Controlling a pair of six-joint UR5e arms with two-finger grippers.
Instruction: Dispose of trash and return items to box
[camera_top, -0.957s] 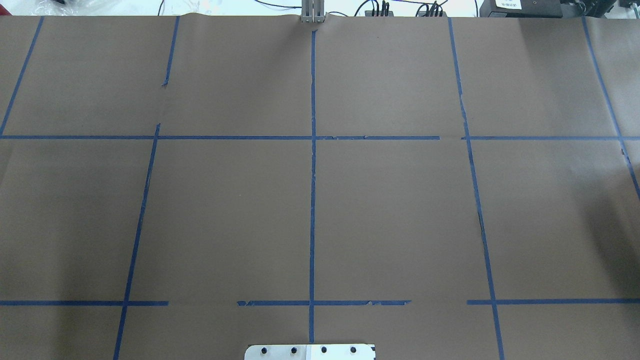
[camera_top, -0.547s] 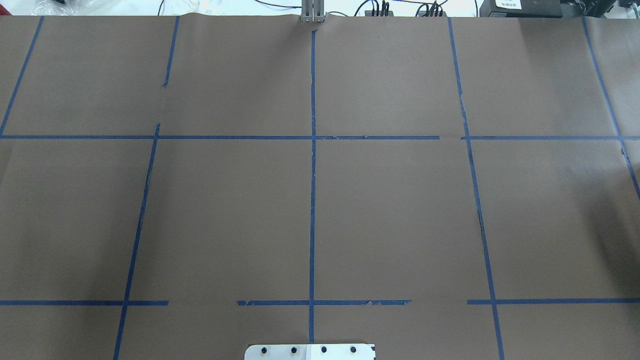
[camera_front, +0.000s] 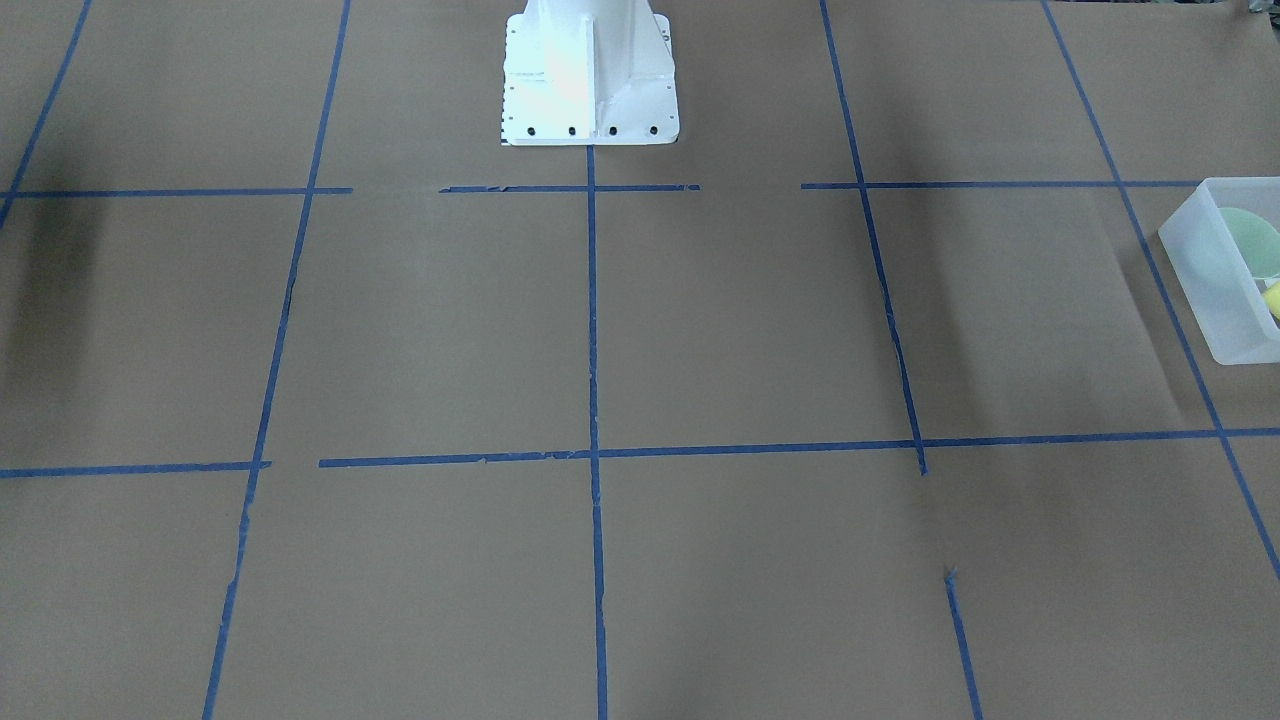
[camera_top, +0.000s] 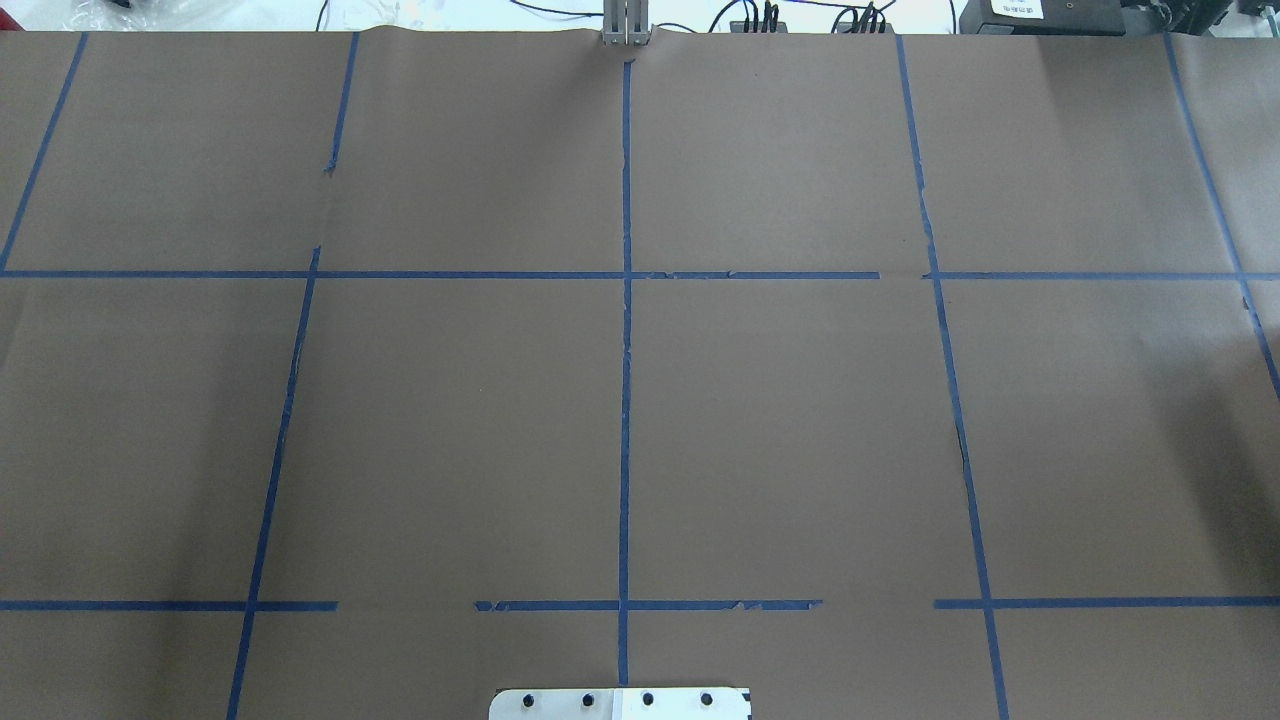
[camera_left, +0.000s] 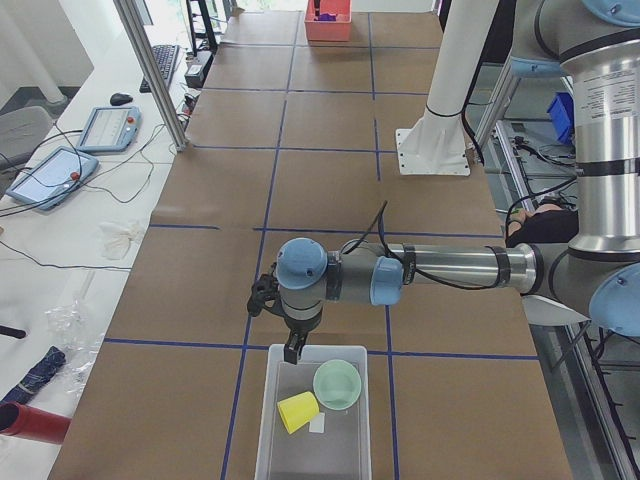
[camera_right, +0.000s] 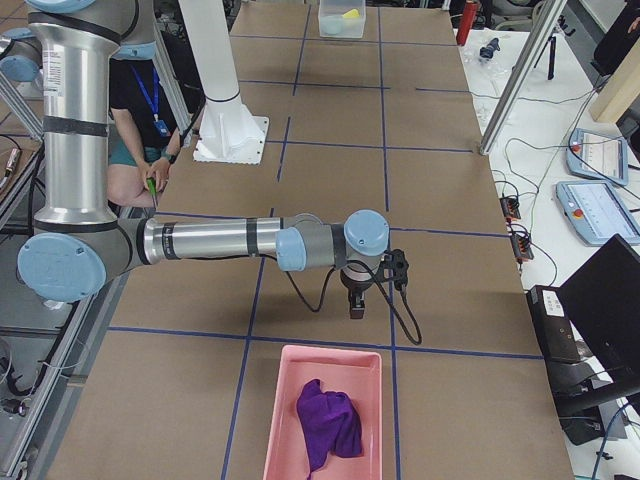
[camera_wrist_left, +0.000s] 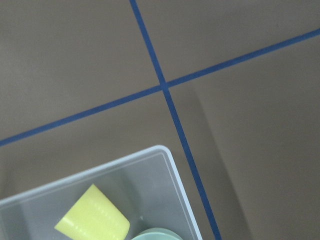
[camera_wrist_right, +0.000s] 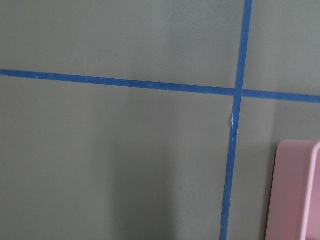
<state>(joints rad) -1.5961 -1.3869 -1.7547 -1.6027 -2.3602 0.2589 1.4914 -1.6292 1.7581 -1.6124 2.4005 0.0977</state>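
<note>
left gripper (camera_left: 291, 351): we saw it only in the left side view, pointing down at the box's end wall toward the table's middle; we couldn't tell whether its jaws were apart or together.
right gripper (camera_right: 355, 306): seen only in the right side view, pointing down over bare paper just short of the pink tray; jaw state we couldn't tell either.
left arm (camera_left: 440, 270): stretched low and level out from the robot's side toward the box.
right arm (camera_right: 210, 240): stretched the same way toward the pink tray.
box (camera_left: 276, 420): sat at the table's left end; in the front view its corner (camera_front: 1215, 290) showed at the right edge.
cup (camera_left: 297, 411): lay on its side inside the box, beside the bowl; the left wrist view had it (camera_wrist_left: 92, 220) near the box's corner.
bowl (camera_left: 337, 384): sat inside the box at the end nearer the left gripper, open side up; it showed over the rim in the front view (camera_front: 1245, 235).
tray (camera_right: 325, 410): pink, at the table's right end; we saw its edge (camera_wrist_right: 295, 192) in the right wrist view.
cloth (camera_right: 330, 422): purple, bunched inside the tray.
table (camera_top: 800, 420): covered in brown paper with a blue tape grid.
base (camera_front: 588, 75): white pedestal at the robot's edge of the table.
</note>
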